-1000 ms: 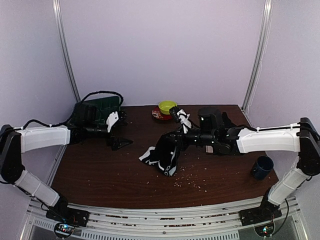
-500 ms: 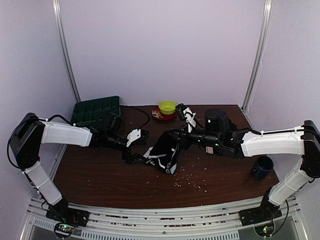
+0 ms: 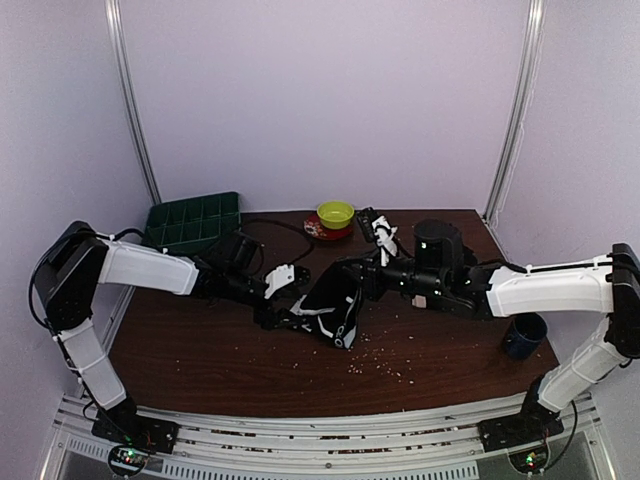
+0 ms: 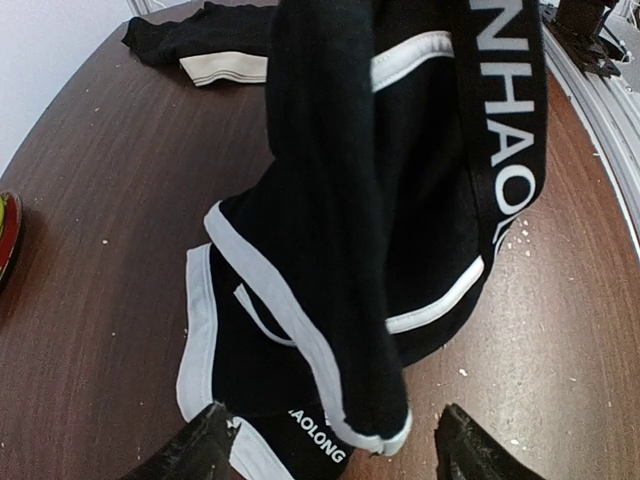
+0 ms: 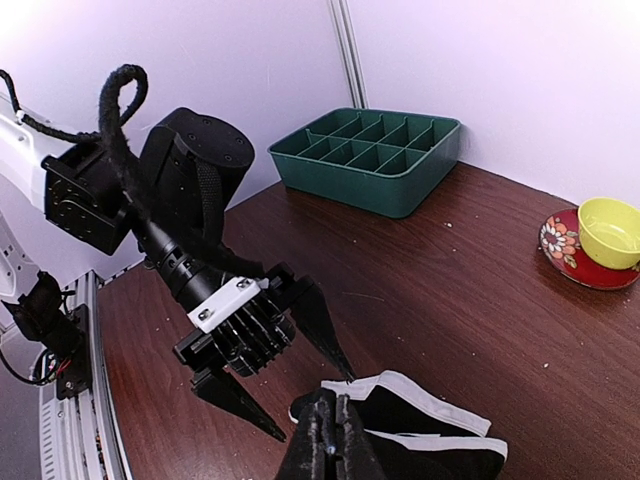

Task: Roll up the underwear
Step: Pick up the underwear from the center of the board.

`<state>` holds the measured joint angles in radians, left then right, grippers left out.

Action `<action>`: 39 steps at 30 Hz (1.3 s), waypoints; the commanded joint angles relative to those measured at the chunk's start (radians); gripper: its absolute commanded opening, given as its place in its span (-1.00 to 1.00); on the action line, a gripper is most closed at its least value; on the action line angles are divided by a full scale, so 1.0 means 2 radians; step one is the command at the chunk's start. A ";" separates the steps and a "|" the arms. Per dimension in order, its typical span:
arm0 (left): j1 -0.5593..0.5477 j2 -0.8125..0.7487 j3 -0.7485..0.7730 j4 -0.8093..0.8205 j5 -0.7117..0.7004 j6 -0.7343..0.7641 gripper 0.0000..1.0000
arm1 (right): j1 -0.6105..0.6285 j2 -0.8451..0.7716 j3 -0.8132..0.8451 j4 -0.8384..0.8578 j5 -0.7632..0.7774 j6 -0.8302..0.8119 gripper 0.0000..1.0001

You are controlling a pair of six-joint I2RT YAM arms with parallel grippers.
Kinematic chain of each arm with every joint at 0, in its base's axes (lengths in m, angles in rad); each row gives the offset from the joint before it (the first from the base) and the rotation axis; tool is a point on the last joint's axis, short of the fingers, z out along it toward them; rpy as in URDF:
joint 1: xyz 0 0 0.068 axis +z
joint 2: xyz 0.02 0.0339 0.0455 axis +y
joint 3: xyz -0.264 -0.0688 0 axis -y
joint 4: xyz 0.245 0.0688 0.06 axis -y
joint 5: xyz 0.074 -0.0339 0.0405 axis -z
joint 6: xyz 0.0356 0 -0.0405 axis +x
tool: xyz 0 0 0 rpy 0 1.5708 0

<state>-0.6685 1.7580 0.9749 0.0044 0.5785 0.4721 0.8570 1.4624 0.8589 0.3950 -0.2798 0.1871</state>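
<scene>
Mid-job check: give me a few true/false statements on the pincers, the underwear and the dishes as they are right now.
1. The right pincer is shut on the underwear. True.
2. The left pincer is clamped on the hem. False: its jaws are open, on either side of the lower hem.
3. The yellow bowl lies upside down. False: it sits upright on a red plate.
4. A second black garment lies on the table. True.
</scene>
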 commanded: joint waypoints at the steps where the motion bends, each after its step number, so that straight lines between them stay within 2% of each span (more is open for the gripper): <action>1: 0.000 0.003 0.019 0.015 0.003 -0.008 0.34 | -0.001 -0.012 -0.002 0.016 0.013 0.002 -1.00; 4: 0.000 0.006 0.028 0.014 0.013 -0.013 0.14 | -0.001 -0.010 -0.001 0.014 0.012 0.002 -1.00; 8: 0.000 0.016 0.043 -0.002 0.023 -0.013 0.10 | -0.001 -0.011 -0.001 0.013 0.013 0.001 -1.00; 10: 0.000 0.020 0.046 -0.006 0.025 -0.010 0.00 | -0.001 -0.013 -0.002 0.013 0.012 0.000 -1.00; 16: -0.001 0.023 0.043 -0.019 0.016 -0.001 -0.53 | -0.001 -0.017 -0.004 0.013 0.014 0.000 -1.00; 20: -0.001 0.011 0.034 -0.019 0.003 0.001 -0.97 | -0.001 -0.024 -0.007 0.012 0.020 -0.001 -1.00; 26: 0.000 -0.022 0.027 -0.012 -0.022 0.001 -1.00 | -0.001 -0.026 -0.008 0.011 0.023 -0.006 -1.00; 31: 0.002 -0.077 0.044 -0.028 -0.075 0.009 -1.00 | -0.001 -0.038 -0.008 0.009 0.019 -0.024 -1.00; 39: 0.002 -0.170 0.086 -0.101 -0.122 0.043 -1.00 | -0.002 -0.056 0.040 -0.009 -0.043 -0.037 -1.00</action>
<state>-0.6685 1.4902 1.0904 -0.1280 0.3893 0.5045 0.8570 1.3865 0.8749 0.3836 -0.2810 0.1291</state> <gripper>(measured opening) 0.019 0.016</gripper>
